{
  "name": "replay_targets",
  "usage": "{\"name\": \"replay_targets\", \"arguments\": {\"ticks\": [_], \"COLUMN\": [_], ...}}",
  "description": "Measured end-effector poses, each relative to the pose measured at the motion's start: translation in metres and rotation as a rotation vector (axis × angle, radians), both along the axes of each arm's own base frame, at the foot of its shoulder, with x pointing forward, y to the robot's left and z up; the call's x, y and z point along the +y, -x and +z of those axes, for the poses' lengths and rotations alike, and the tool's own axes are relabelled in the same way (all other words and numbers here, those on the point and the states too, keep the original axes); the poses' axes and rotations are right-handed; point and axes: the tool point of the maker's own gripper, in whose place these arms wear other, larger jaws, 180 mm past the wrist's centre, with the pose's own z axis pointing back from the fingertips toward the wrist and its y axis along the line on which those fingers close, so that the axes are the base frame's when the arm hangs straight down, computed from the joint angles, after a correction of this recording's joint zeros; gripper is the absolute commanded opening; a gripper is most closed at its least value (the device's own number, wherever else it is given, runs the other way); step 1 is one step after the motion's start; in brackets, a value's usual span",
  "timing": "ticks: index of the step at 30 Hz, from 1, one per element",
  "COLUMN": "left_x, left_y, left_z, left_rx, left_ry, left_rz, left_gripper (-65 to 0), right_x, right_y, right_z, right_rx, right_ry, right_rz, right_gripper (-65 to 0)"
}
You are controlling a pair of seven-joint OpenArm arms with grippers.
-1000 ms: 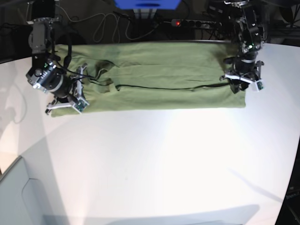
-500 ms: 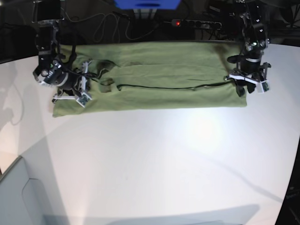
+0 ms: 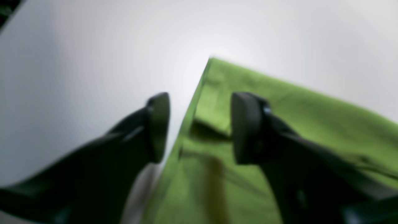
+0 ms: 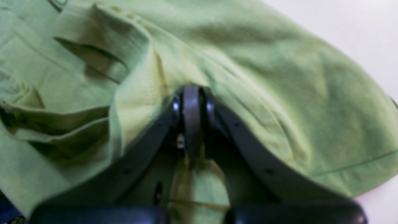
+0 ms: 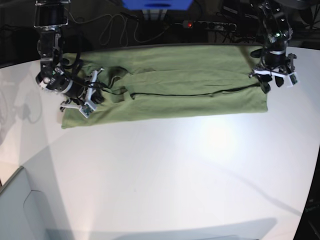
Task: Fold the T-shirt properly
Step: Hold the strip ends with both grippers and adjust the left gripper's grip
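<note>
The olive-green T-shirt lies as a long folded band across the far side of the white table. At its left end my right gripper is shut, and the cloth bunches into ridges around its tips. In the right wrist view the right gripper pinches a fold of the T-shirt. My left gripper hovers at the band's right end. In the left wrist view the left gripper stands open astride the T-shirt edge, one finger over bare table, nothing held.
Behind the table's far edge lie a power strip with a red light, loose cables and a blue object. A grey panel sits at the near left corner.
My left gripper has opened wider and risen toward the back. The right gripper moved right and back with its cloth, and the shirt band shifted slightly rightward.
</note>
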Motion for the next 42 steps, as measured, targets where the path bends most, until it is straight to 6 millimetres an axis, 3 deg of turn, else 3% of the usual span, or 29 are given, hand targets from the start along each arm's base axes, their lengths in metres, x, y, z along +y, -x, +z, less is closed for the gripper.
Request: {"name": "replay_targets", "arguments": {"ticks": [10,19,27,34,42], "left_x": [0.006,0.004,0.001,0.006,0.006], "left_y": [0.012,0.005,-0.006,-0.008,-0.003], "left_z": [-0.037,-0.034,-0.016,-0.037,-0.040], "left_rx": [0.046,0.025,-0.023,0.008,0.009], "left_ry": [0.133,0.142,0.126,0.158,0.159], "left_rz": [0.075,0.073,0.053,0.082,0.087], "left_gripper": [-25.9,-25.9,-25.9,-25.6,-25.6], "right_x": [0.000,-0.002,-0.002,-0.002,-0.002], "right_y": [0.000,0.000,0.000,0.000,0.000], "right_z": [0.000,0.000,0.000,0.000,0.000], "right_rx": [0.000,-0.001,-0.001,0.000,-0.001], "right_ry": [0.001,0.004,0.004,0.005,0.004], "right_rz": [0.000,0.002,0.002,0.002,0.003], "right_gripper": [-64.8,-64.8,-64.8,-64.8,-64.8]}}
